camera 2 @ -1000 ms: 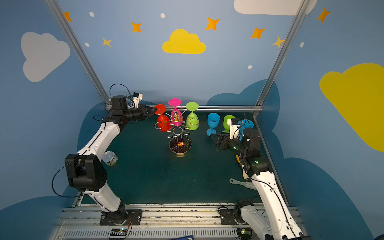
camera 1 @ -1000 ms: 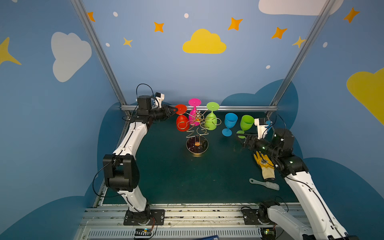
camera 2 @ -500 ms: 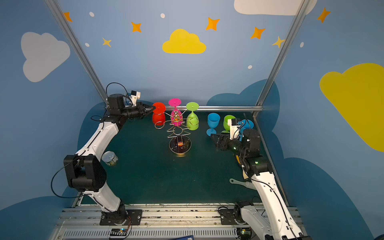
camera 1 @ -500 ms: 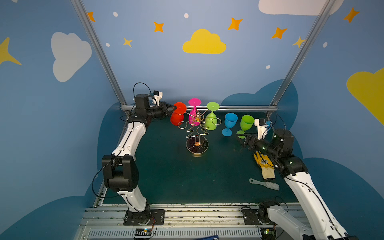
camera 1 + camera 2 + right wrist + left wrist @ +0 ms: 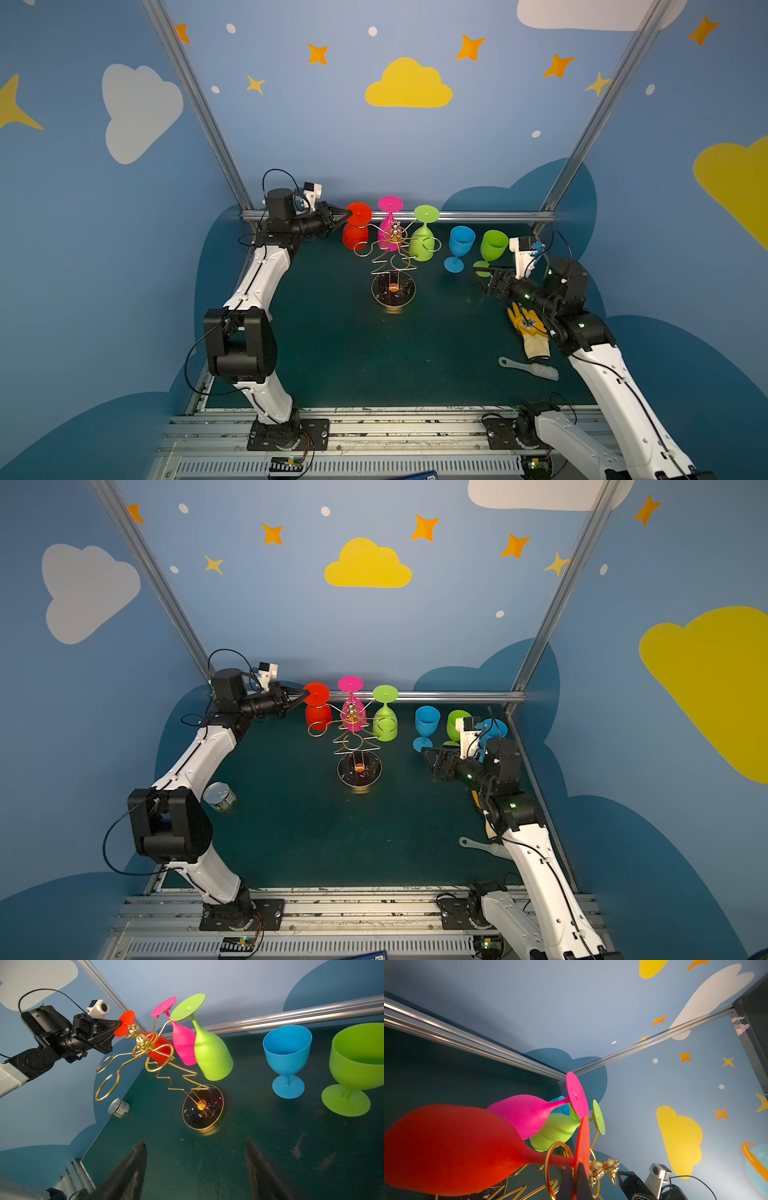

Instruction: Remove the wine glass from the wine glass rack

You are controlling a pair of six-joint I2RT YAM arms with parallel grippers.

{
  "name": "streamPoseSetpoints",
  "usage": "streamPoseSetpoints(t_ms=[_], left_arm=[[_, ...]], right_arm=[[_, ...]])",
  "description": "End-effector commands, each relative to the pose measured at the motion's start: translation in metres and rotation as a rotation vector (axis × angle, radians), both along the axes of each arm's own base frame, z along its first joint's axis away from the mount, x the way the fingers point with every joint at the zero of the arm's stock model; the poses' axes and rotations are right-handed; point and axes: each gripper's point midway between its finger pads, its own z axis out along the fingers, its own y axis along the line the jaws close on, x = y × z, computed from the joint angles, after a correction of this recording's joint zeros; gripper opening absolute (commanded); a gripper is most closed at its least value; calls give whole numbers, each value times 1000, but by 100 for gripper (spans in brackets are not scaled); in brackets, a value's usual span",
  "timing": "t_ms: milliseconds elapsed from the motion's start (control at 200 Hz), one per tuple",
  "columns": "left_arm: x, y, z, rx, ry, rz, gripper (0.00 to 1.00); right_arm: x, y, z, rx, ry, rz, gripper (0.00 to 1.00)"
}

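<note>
No word, number or brand is coming through clearly anywhere in these views. The small tin can (image 5: 119,1108) lying on the table is carrying a pale paper label with dark print, but in the right wrist view the print is blurring into grey marks, and in a top view (image 5: 220,796) it is showing far too small to make out. The yellow glove (image 5: 530,332) is bearing a dark emblem on its back — its shape is showing, yet no letters in it are reading as such.
</note>
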Motion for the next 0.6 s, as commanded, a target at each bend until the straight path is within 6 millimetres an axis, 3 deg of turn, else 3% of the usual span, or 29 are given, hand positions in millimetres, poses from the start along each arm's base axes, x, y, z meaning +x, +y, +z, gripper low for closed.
streamPoseSetpoints(t_ms=[0,270,596], left_arm=[[-2,2,19,-19,-64,-8,4],[-8,-1,9,-15,-39,-18,4],[-19,-18,8,8,-47,-58,4]], right_arm=[[-1,2,6,7,-30,5,74],[0,2,6,9,-29,5,74],[0,3,7,15,-27,9,74]])
